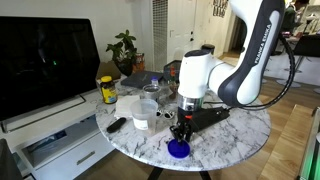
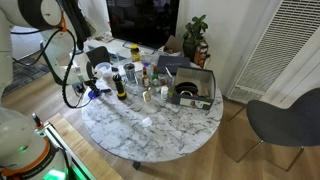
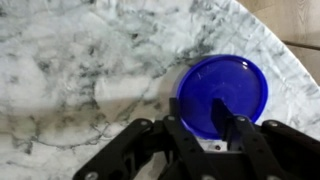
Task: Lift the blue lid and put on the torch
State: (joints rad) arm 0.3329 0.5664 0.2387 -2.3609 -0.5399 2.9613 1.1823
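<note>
The blue lid (image 3: 225, 92) is a round bright-blue disc lying flat on the marble table near its rounded edge. It also shows in an exterior view (image 1: 178, 149). My gripper (image 3: 205, 118) hangs straight down over it. One black finger is at the lid's near rim and the other is over its inside, with blue showing between them. The fingers are apart. In an exterior view the gripper (image 1: 180, 131) is just above the lid. A slim dark cylinder with yellow on it, the torch (image 2: 119, 86), stands upright a short way from the gripper (image 2: 90, 88).
The round marble table (image 1: 225, 140) holds a yellow-lidded jar (image 1: 107, 90), a clear plastic container (image 1: 144, 110), a black remote (image 1: 117, 124) and several small jars and bottles (image 2: 150, 78). An open box with a dark pan (image 2: 190, 90) stands at one side. A chair (image 2: 285, 120) stands beside the table.
</note>
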